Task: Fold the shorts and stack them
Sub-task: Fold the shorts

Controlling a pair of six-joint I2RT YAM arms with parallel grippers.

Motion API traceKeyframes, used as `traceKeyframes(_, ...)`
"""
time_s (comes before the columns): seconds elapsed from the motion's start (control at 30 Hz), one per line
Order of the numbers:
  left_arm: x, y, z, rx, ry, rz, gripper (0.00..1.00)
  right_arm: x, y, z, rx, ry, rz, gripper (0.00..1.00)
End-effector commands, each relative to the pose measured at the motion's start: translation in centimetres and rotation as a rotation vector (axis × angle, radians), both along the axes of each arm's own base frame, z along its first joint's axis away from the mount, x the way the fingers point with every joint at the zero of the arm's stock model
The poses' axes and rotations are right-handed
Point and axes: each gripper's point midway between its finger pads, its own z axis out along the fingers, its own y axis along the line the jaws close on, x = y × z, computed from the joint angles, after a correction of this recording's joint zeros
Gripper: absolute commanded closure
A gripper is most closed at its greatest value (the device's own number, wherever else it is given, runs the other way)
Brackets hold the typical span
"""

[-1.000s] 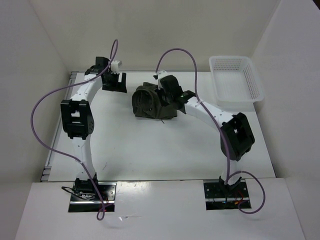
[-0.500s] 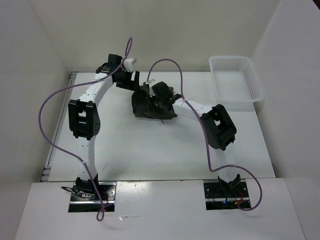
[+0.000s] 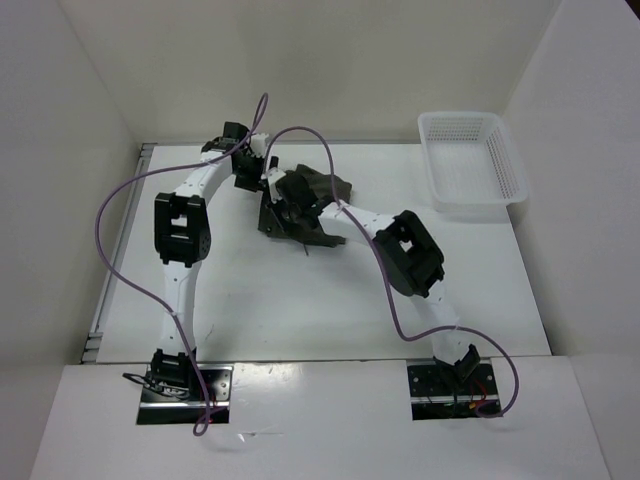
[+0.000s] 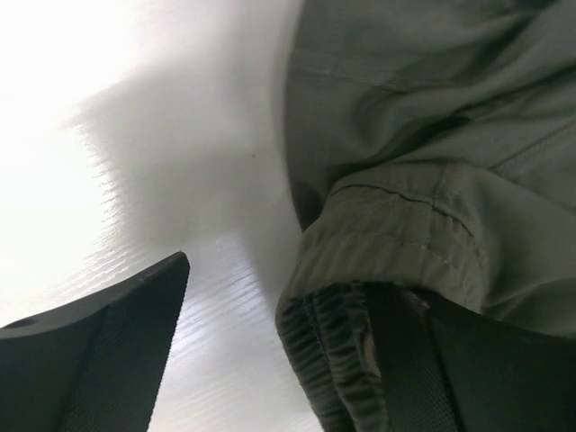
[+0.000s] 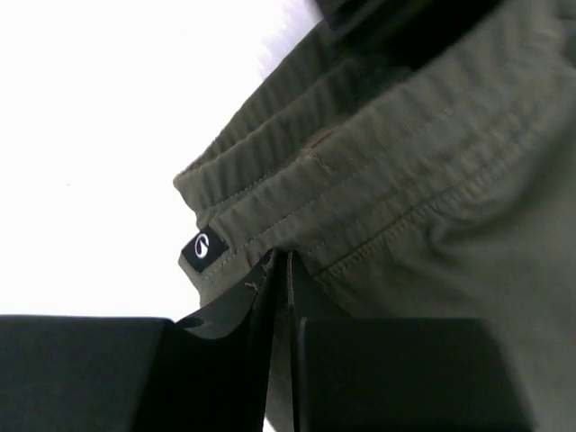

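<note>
Right wrist alone shows label point(image 5: 205, 247) on shorts point(image 5: 405, 171).

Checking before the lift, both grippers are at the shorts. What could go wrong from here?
1. The right gripper is shut on only a thin fold of the shorts; it may slip out on a lift.
2. The left gripper is open with just the cloth's edge inside it; closing may grab little.
3. Both arms meet close together, a purple cable looping over them; a snag or bump seems possible.
</note>
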Motion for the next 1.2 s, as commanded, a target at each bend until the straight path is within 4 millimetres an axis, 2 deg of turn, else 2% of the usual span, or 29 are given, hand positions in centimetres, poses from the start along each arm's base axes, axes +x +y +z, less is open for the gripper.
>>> traceKeyframes(0.0, 0.8, -1.1, 1.6, -0.043, -0.039, -0.031, 0.14, 0.9, 1.8, -0.2, 0.014, -0.041, -0.007, 0.86)
traceKeyframes(0.07, 1.1, -1.0, 2.9, -0.065, -0.063, -0.034, 0.1, 1.5, 1.6, -0.3, -0.007, -0.063, -0.016, 0.86)
traceKeyframes(0.1, 1.2, -0.2, 4.0, -0.065, -0.075, -0.021, 0.1, 1.7, 1.2, -0.9, -0.033, -0.073, -0.023, 0.86)
traceKeyframes(0.2, 1.5, 1.0, 6.9, -0.082, -0.125, -0.008, 0.07, 2.2, 0.8, -0.4, -0.066, -0.115, -0.01, 0.85)
traceKeyframes(0.23, 1.4, 2.2, 7.5, -0.091, -0.125, 0.01, 0.06, 2.1, 1.0, 1.1, -0.052, -0.136, 0.007, 0.83)
traceKeyframes(0.27, 1.3, 2.0, 8.2, -0.099, -0.137, 0.004, 0.03, 2.1, 1.2, 2.3, -0.044, -0.149, 0.026, 0.82)
traceKeyframes(0.3, 1.2, 2.9, 9.3, -0.098, -0.148, 0.019, 0.02, 2.1, 1.4, 3.8, -0.039, -0.172, 0.05, 0.81)
traceKeyframes(0.33, 1.3, 3.5, 9.9, -0.108, -0.157, 0.025, 0.0, 1.7, 1.5, 6.5, -0.011, -0.198, 0.068, 0.78)
traceKeyframes(0.4, 1.0, 3.9, 11.0, -0.116, -0.167, 0.029, 0.0, 1.1, 1.4, 9.7, 0.019, -0.223, 0.092, 0.72)
traceKeyframes(0.43, 0.9, 3.7, 12.0, -0.13, -0.181, 0.018, 0.0, 0.8, 1.1, 12.8, 0.048, -0.256, 0.089, 0.67)
traceKeyframes(0.47, 0.7, 3.5, 13.4, -0.139, -0.201, 0.01, 0.0, 0.5, 0.7, 13.9, 0.049, -0.269, 0.093, 0.58)
traceKeyframes(0.5, 0.2, 2.9, 13.5, -0.173, -0.185, -0.015, 0.0, -0.1, 0.2, 14.6, 0.042, -0.261, 0.094, 0.54)
traceKeyframes(0.53, -0.1, 2.6, 14.7, -0.19, -0.199, -0.029, 0.0, -0.6, -0.3, 15.0, 0.038, -0.256, 0.094, 0.51)
traceKeyframes(0.57, -0.4, 1.6, 15.3, -0.204, -0.206, -0.053, 0.0, -0.7, -1.5, 16.9, 0.052, -0.272, 0.067, 0.5)
traceKeyframes(0.6, -0.8, 0.6, 16.0, -0.214, -0.216, -0.076, 0.0, -0.8, -3.0, 16.1, 0.045, -0.228, 0.032, 0.5)
traceKeyframes(0.63, -1.3, -0.1, 15.3, -0.206, -0.192, -0.083, 0.0, -1.0, -4.3, 17.4, 0.064, -0.225, 0.003, 0.5)
traceKeyframes(0.67, -1.7, -1.8, 14.9, -0.193, -0.181, -0.107, 0.0, -1.6, -5.6, 15.9, 0.048, -0.169, -0.011, 0.49)
traceKeyframes(0.7, -1.7, -2.0, 13.8, -0.165, -0.165, -0.098, 0.0, -0.8, -7.8, 15.4, 0.065, -0.123, -0.074, 0.47)
traceKeyframes(0.73, -1.7, -2.5, 12.8, -0.156, -0.147, -0.101, 0.0, -0.8, -9.1, 14.8, 0.074, -0.087, -0.106, 0.46)
traceKeyframes(0.77, -1.7, -2.8, 12.1, -0.148, -0.137, -0.104, 0.0, -1.2, -10.7, 13.4, 0.067, -0.036, -0.137, 0.45)
traceKeyframes(0.8, -1.4, -3.1, 11.8, -0.132, -0.14, -0.103, 0.0, -0.7, -13.1, 12.3, 0.069, 0.009, -0.192, 0.43)
traceKeyframes(0.83, -1.1, -3.0, 10.6, -0.121, -0.121, -0.095, 0.0, -1.2, -13.4, 11.1, 0.09, 0.067, -0.191, 0.42)
traceKeyframes(0.87, -0.9, -3.0, 10.2, -0.121, -0.118, -0.095, 0.0, -2.2, -14.3, 9.3, 0.077, 0.116, -0.187, 0.4)
traceKeyframes(0.93, -0.6, -3.4, 8.7, -0.111, -0.099, -0.097, 0.0, -3.0, -14.4, 8.2, 0.092, 0.146, -0.164, 0.35)
traceKeyframes(0.97, -0.5, -3.2, 8.4, -0.098, -0.093, -0.088, 0.0, -4.2, -14.2, 7.0, 0.094, 0.192, -0.135, 0.34)
traceKeyframes(1.0, -0.4, -3.3, 7.2, -0.068, -0.078, -0.08, 0.0, -4.5, -13.9, 7.1, 0.117, 0.2, -0.124, 0.3)
traceKeyframes(1.03, -0.3, -3.1, 7.1, -0.056, -0.08, -0.071, 0.0, -4.5, -13.9, 7.0, 0.141, 0.216, -0.136, 0.29)
traceKeyframes(1.1, -0.2, -2.9, 6.3, -0.045, -0.067, -0.065, 0.0, -4.9, -13.8, 5.8, 0.148, 0.255, -0.147, 0.28)
traceKeyframes(1.17, 0.0, -2.4, 4.7, -0.012, -0.049, -0.045, 0.0, -4.5, -14.5, 5.7, 0.17, 0.271, -0.181, 0.28)
